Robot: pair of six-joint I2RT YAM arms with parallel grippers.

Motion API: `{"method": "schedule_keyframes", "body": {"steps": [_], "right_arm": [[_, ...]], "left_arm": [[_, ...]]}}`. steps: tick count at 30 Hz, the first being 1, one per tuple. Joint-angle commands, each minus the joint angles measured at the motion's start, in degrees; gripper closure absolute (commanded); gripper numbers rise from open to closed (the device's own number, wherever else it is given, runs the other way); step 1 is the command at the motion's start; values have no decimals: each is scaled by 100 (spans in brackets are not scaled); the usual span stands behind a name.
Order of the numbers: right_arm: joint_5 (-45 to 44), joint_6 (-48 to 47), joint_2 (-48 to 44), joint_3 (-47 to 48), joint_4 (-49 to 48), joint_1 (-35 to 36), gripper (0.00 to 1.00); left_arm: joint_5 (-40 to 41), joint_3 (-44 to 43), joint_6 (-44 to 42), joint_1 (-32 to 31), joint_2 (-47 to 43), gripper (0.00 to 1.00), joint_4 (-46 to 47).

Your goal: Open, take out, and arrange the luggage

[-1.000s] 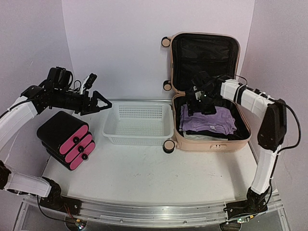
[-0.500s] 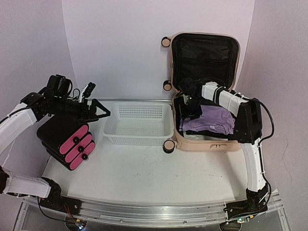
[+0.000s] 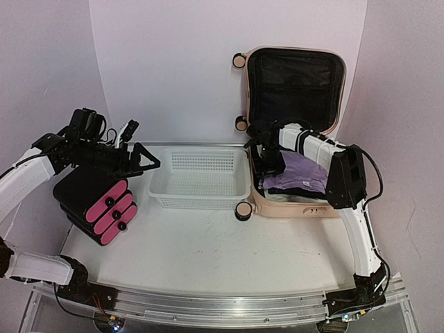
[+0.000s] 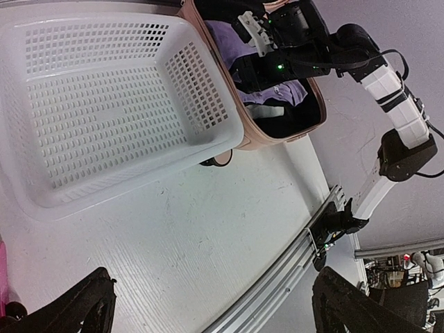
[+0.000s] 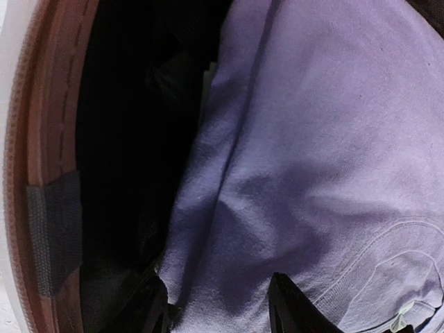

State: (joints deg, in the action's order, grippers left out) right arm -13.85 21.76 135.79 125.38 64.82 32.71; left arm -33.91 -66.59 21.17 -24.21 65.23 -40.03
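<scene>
Overhead: luggage [image 3: 277, 207] is set open at the right rear of the white table [image 3: 208, 250], lid raised against pale lilac walls. Right claw [image 3: 270, 161] has been brought from mid-shell to the left rim and narrowed. Left claw [image 3: 142, 159] is held wide open and empty above the black drawer box [image 3: 97, 198].

Left wrist: white basket [image 4: 208, 139] is noted unfilled.

Right wrist: purple garment [image 5: 312, 173] is seen between the fingers [image 5: 291, 305]. A grip cannot be told, and removal is judged barely begun.

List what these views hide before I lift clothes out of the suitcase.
Right gripper: wrist view cuts its fingers at the bottom edge; overhead, the right arm covers them. Grip on the purple shirt unclear.
Clothes beneath that shirt in the suitcase: covered by it.
Suitcase's inner side: right wrist view, too dark.
</scene>
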Motion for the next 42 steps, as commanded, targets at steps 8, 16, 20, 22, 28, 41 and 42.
{"method": "schedule_keyframes", "body": {"steps": [8, 16, 20, 22, 28, 41, 42], "right_arm": [[-631, -308, 349, 342, 59, 220, 35], [-1358, -617, 663, 404, 106, 320, 22], [-1623, -639, 697, 338, 96, 316, 22], [-1378, -678, 701, 348, 56, 316, 22], [-600, -639, 561, 342, -5, 315, 19], [427, -2661, -620, -463, -455, 146, 39], [575, -2881, -679, -525, -473, 59, 38]], "left_arm": [[-103, 5, 69, -2, 61, 1, 322], [-134, 27, 80, 3, 50, 0, 330], [-149, 40, 89, 3, 53, 0, 336], [-151, 47, 89, -1, 44, 1, 340], [-186, 44, 106, 3, 67, 1, 354], [-280, 19, 148, 4, 214, 0, 371], [-289, 1, 157, 1, 232, 0, 373]]}}
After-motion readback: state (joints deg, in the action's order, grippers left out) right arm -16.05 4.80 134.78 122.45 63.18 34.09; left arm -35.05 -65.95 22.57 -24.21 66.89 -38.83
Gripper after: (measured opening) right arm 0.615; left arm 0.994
